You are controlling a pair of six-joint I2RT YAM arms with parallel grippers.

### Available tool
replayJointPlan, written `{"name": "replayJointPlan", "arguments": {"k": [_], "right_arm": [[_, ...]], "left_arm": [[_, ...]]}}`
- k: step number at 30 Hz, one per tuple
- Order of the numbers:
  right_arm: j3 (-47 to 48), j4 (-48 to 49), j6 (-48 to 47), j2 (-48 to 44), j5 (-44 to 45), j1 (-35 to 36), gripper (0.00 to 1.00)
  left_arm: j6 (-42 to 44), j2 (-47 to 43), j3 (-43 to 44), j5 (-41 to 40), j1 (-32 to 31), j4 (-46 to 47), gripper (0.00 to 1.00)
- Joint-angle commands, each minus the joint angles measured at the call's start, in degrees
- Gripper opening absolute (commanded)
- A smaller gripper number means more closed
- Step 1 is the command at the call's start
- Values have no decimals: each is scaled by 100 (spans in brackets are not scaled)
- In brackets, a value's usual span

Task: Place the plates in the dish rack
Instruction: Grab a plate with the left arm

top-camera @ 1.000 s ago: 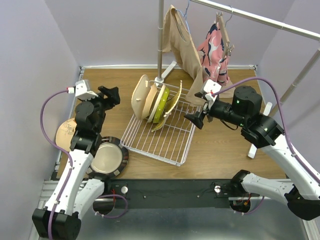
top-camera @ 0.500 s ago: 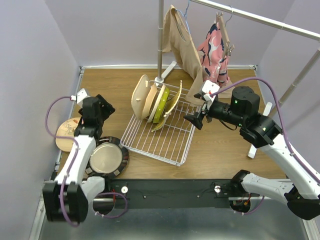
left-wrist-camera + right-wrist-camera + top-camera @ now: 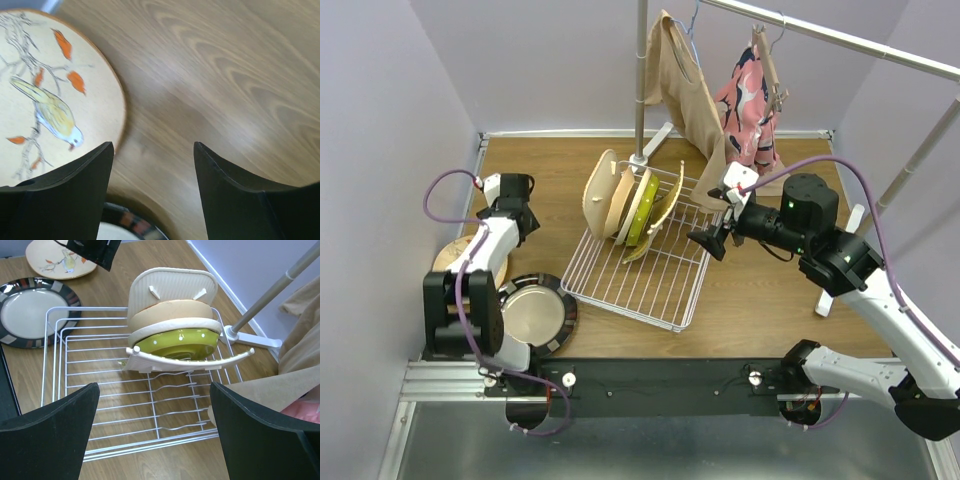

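The white wire dish rack (image 3: 650, 280) stands mid-table and holds several upright plates at its far end, among them a lime green one (image 3: 642, 212) and cream and tan ones (image 3: 605, 200). A dark-rimmed silvery plate (image 3: 533, 315) lies flat left of the rack. A tan plate with a bird picture (image 3: 448, 258) lies further left, partly under my left arm. My left gripper (image 3: 523, 222) is open and empty, low over bare wood between these two plates (image 3: 153, 144). My right gripper (image 3: 705, 240) is open and empty, above the rack's right edge (image 3: 154, 385).
A white clothes-rail stand (image 3: 641, 100) rises behind the rack, its foot (image 3: 250, 337) close to the rack's far corner. A tan garment (image 3: 685, 90) and a pink one (image 3: 750, 100) hang near my right arm. Purple walls close in left and right.
My left arm has folded back and its gripper has swung left and down, from high over the table to low beside the bird plate. The right arm has barely moved.
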Motion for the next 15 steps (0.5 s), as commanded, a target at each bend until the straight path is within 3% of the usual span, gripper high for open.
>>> {"name": "replayJointPlan", "arguments": {"k": [1, 5, 15], "right_arm": [[-100, 35, -29, -116, -19, -33, 100], [-126, 44, -29, -177, 24, -33, 100], [-232, 97, -38, -292, 121, -33, 100]], "left_arm": [[439, 1062, 668, -909, 116, -876, 68], [474, 1836, 933, -1368, 124, -1115, 63], [430, 2444, 1117, -1552, 133, -1220, 62]]}}
